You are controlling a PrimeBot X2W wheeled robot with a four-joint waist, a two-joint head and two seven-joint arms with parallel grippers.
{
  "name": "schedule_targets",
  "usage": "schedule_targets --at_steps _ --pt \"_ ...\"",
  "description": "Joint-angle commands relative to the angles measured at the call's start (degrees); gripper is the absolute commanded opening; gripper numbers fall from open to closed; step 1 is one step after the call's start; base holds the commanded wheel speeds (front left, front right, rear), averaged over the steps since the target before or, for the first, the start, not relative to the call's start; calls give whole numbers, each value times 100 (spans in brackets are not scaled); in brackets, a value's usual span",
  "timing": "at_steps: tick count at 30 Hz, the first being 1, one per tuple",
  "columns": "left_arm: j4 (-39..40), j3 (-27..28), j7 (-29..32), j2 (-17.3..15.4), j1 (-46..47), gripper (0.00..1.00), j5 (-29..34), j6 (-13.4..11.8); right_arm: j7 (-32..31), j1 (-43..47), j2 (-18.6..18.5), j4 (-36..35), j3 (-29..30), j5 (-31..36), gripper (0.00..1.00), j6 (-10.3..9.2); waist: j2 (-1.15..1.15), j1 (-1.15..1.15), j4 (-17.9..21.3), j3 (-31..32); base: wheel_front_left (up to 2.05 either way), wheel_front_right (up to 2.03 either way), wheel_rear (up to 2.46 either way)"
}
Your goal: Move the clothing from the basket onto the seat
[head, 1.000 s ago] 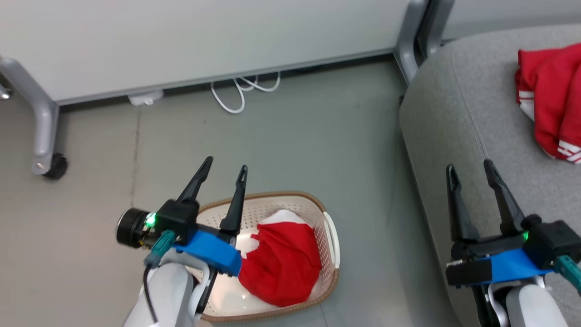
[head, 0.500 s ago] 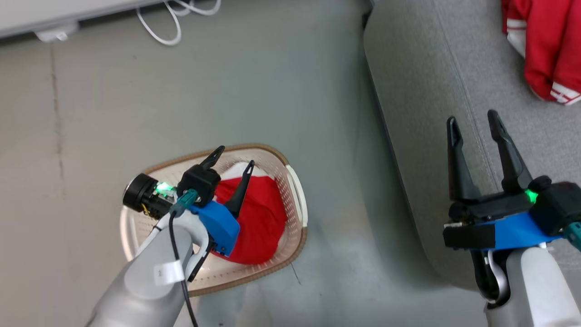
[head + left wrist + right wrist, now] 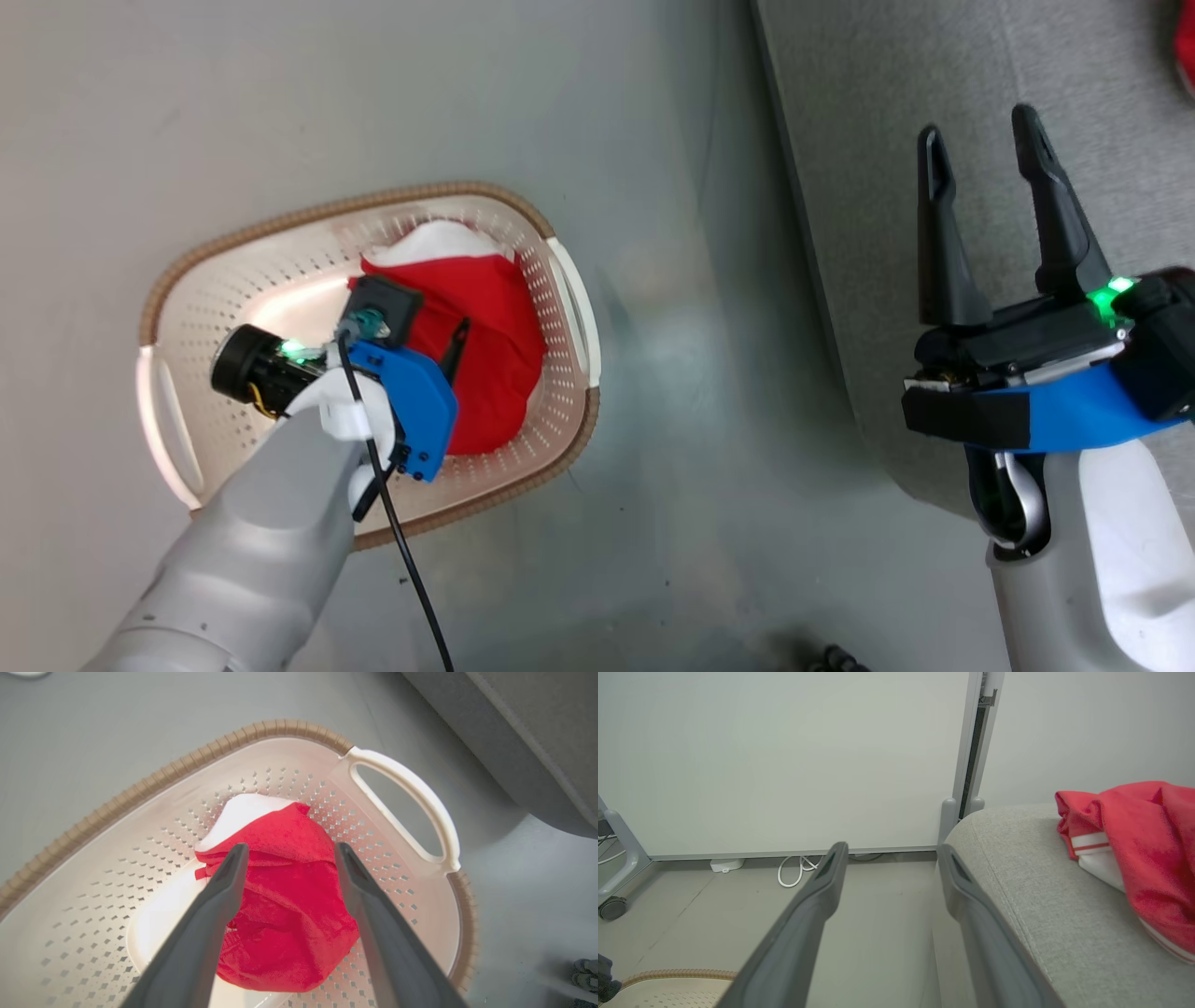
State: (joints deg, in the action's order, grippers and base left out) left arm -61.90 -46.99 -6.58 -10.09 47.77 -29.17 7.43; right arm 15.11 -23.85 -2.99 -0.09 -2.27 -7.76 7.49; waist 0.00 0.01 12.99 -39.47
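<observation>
Left wrist view: left gripper (image 3: 290, 845) wide above clothing (image 3: 289, 926)

Bright, even light is falling from above, glaring off the bottom of the basket (image 3: 280, 313) and the grey floor (image 3: 644, 280). The fingers (image 3: 201, 942) are showing soft-edged close to both wrist lenses.

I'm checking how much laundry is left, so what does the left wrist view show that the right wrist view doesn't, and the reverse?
Left wrist view: a red garment lying in the basket, between the fingers of the open left gripper. Right wrist view: a second red garment with white stripes resting on the seat, past the open right gripper, plus a white cable under the wall panel. Shared: the basket's brown rim, the grey seat's edge and the floor.
</observation>
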Motion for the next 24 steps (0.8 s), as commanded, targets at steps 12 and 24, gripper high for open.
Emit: schedule_targets --at_steps 12,24 --pt "-454 -224 1055 -202 742 100 -1123 4 7 -438 18 -247 -129 -123 100 1 0 -1 208 -1180 0 0 0" --pt "-828 -286 1087 -373 1278 100 -1457 4 7 -515 18 -495 -209 -266 100 1 0 -1 446 -1866 0 0 0"
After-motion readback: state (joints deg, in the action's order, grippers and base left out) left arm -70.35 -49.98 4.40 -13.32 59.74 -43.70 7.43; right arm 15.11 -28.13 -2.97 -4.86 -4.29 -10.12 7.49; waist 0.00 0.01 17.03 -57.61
